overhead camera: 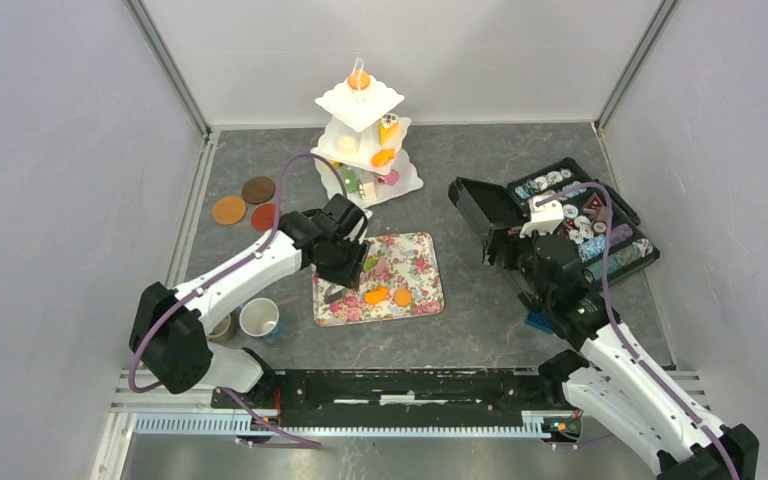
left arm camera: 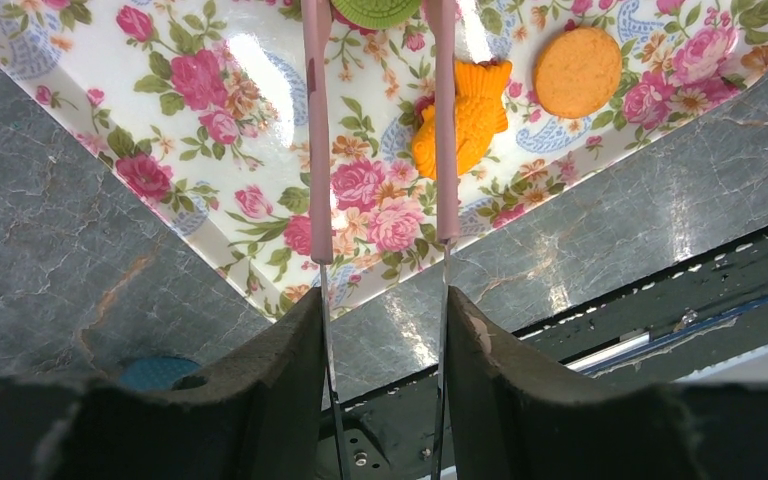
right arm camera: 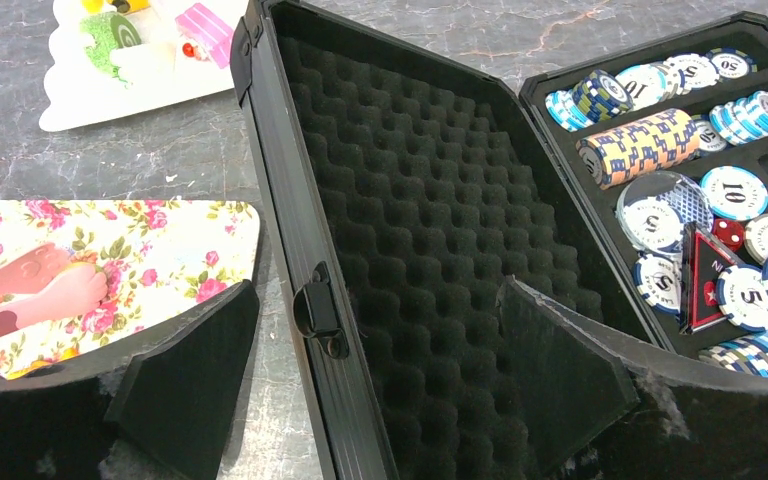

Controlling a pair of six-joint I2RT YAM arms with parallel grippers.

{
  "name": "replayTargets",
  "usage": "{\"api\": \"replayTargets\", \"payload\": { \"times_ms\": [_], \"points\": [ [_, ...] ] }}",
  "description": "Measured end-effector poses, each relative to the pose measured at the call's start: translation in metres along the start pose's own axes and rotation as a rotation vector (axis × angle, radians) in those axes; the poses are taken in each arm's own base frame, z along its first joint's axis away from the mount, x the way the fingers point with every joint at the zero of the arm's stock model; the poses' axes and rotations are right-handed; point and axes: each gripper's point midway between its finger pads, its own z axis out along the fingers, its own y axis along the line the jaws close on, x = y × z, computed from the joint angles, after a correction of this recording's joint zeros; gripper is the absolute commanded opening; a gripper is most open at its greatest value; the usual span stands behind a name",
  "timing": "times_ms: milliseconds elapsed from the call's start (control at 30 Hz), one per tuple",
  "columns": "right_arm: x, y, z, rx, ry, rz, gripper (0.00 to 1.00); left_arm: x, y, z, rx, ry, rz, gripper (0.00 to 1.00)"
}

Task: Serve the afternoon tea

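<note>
L gripper [left arm camera: 385, 300] clamped on pink tongs [left arm camera: 317, 150] over floral tray [left arm camera: 160, 120]; green biscuit [left arm camera: 377, 10] sits betw. the tong tips.
On tray: orange fish cake [left arm camera: 475, 110] w/ round orange biscuit [left arm camera: 577, 70] just beside it; other cakes [overhead camera: 384, 157] on white tiered stand [overhead camera: 380, 100] at back of table [overhead camera: 480, 160]; saucers [overhead camera: 245, 205] far left; cups [overhead camera: 259, 318] by L arm base; R gripper [right arm camera: 375, 380] spread wide, empty, at open black case [right arm camera: 410, 200].

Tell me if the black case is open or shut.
Open. The black case has its lid raised, baring foam lining, and the chips lie uncovered.
</note>
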Motion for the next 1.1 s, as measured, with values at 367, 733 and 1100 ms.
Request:
{"api": "replayTargets", "payload": {
  "times_ms": [367,733,1100],
  "points": [
    [-0.001,0.0,-0.001,0.001,-0.003,0.0,0.98,-0.037,-0.009,-0.045,0.025,-0.142,0.003,0.29],
    [-0.002,-0.001,-0.001,0.004,-0.006,-0.006,0.98,-0.151,-0.023,-0.151,0.014,-0.532,0.02,0.29],
    [-0.013,-0.001,-0.006,0.001,-0.03,0.002,0.98,-0.243,-0.017,-0.184,-0.12,-0.732,0.017,0.3]
  ]
}}
